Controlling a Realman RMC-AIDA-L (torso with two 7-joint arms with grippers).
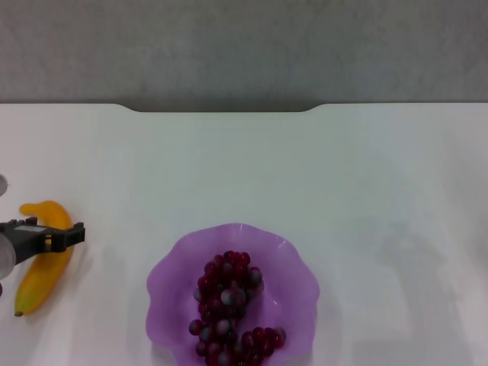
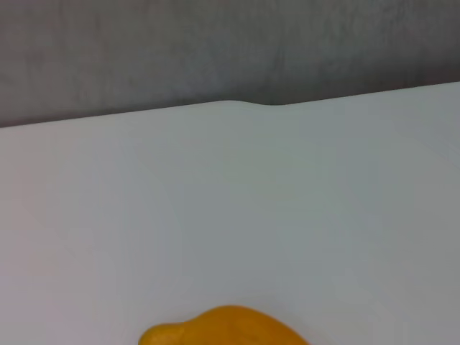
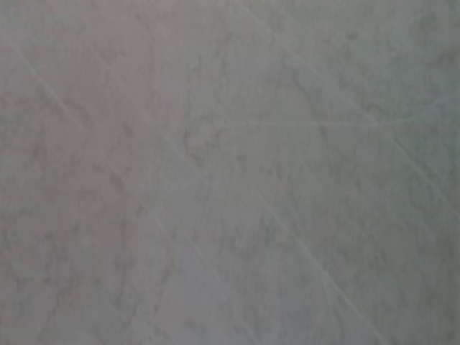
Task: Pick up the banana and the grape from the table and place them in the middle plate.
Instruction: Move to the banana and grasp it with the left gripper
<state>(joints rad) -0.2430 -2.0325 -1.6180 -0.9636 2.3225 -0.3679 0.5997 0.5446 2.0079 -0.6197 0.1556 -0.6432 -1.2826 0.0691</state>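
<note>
At the far left of the head view the left gripper reaches in from the edge, its black body lying across the middle of the banana. Whether it is spread or clamped on the fruit cannot be told. The banana lies on the white tabletop with its dark tip toward the near side, well apart from the plate. In the left wrist view only one rounded end of the banana shows, with bare tabletop running off to the notched far edge. Near the middle, the purple scalloped plate holds the grape, a dark red bunch lying lengthwise in its bowl. The right gripper is out of sight; its wrist view shows only a mottled grey surface.
</note>
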